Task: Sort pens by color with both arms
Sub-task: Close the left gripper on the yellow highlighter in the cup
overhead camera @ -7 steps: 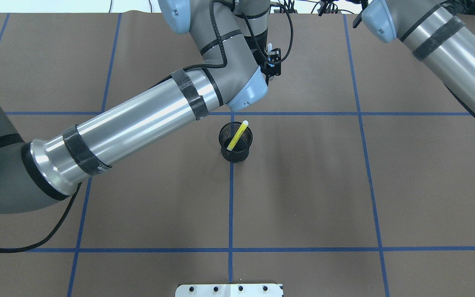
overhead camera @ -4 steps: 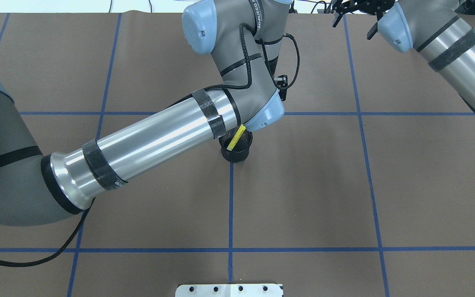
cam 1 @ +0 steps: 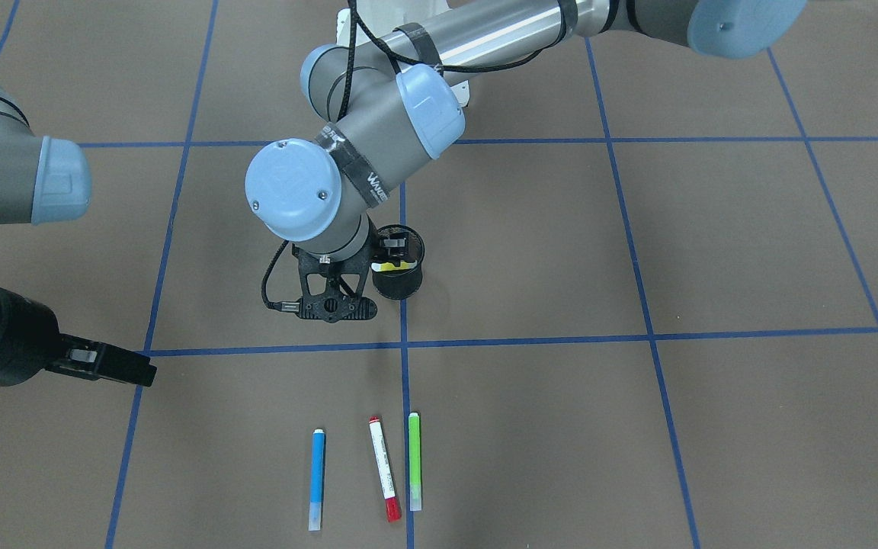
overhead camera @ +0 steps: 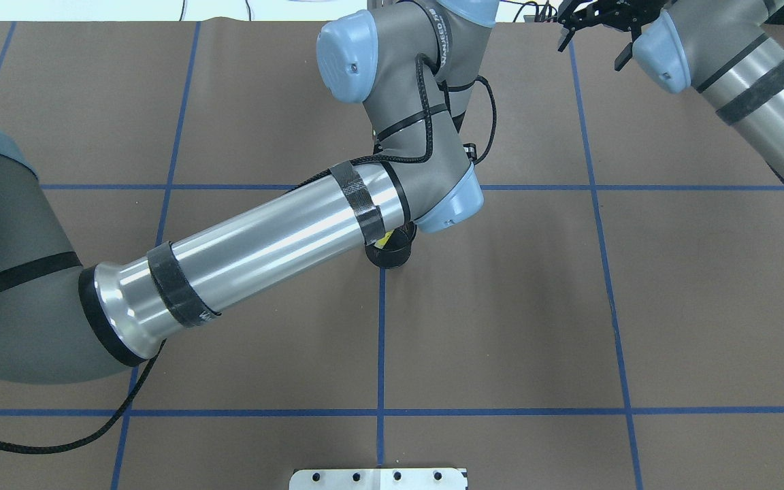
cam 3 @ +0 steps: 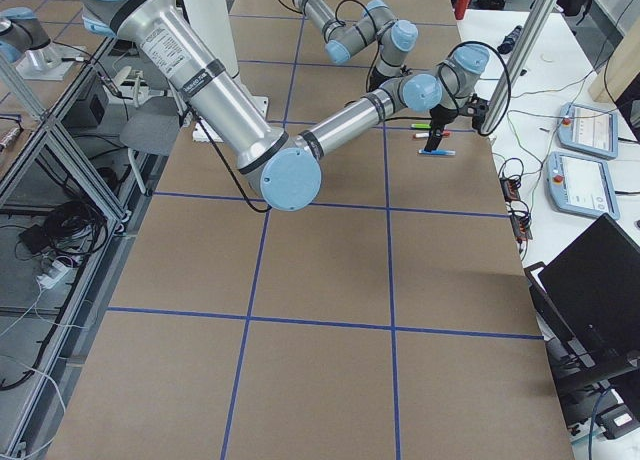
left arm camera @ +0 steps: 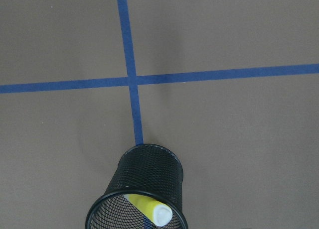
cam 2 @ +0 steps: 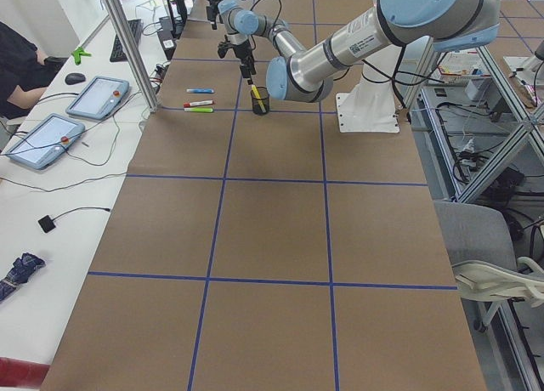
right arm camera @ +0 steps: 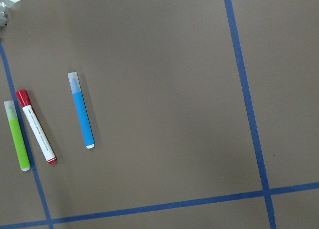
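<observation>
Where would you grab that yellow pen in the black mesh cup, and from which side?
Take the yellow pen by its white-tipped top end, coming down from above. It leans inside the black mesh cup, whose wall encloses the barrel, leaving only that end near the rim free.

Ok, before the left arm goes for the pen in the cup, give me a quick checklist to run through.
1. Yellow pen inside the black mesh cup: ok.
2. Cup upright on the table: ok.
3. Left gripper right over the cup's mouth: not yet.
4. Left jaws open enough to take the pen: cannot tell.
5. Blue pen, red-capped pen and green pen lying in a row away from the cup: ok.
6. Right arm away from the cup: ok.
</observation>
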`<state>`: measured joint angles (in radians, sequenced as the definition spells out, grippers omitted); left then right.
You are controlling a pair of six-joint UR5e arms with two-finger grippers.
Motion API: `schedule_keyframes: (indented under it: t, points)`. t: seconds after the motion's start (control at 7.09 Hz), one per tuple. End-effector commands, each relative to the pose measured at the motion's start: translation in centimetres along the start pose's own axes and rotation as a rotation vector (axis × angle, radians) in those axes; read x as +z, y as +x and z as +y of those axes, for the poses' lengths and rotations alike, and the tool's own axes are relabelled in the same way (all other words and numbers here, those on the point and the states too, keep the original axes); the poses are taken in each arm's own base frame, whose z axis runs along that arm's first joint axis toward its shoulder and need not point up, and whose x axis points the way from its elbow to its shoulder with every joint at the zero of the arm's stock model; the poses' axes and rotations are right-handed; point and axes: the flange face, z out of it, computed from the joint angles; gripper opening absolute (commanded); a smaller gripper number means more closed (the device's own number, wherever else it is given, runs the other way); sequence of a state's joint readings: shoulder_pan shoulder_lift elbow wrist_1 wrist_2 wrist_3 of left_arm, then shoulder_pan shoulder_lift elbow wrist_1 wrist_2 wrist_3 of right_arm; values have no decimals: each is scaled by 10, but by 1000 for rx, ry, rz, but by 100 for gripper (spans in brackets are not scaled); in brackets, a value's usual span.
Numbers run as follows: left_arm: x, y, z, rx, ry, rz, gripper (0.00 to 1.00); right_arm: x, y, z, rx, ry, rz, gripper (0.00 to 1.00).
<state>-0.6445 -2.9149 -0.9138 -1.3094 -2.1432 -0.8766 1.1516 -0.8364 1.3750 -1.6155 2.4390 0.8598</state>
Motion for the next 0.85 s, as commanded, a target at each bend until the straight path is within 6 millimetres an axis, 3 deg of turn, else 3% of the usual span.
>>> schedule_keyframes:
  t: [0.0,0.7]
  points:
    - [17,9,9,18,23,-43,68,1,-1,1,-7,-1,0,100]
    - [23,4,6,9,33,-58,45,6,3,2,-28,-5,4,100]
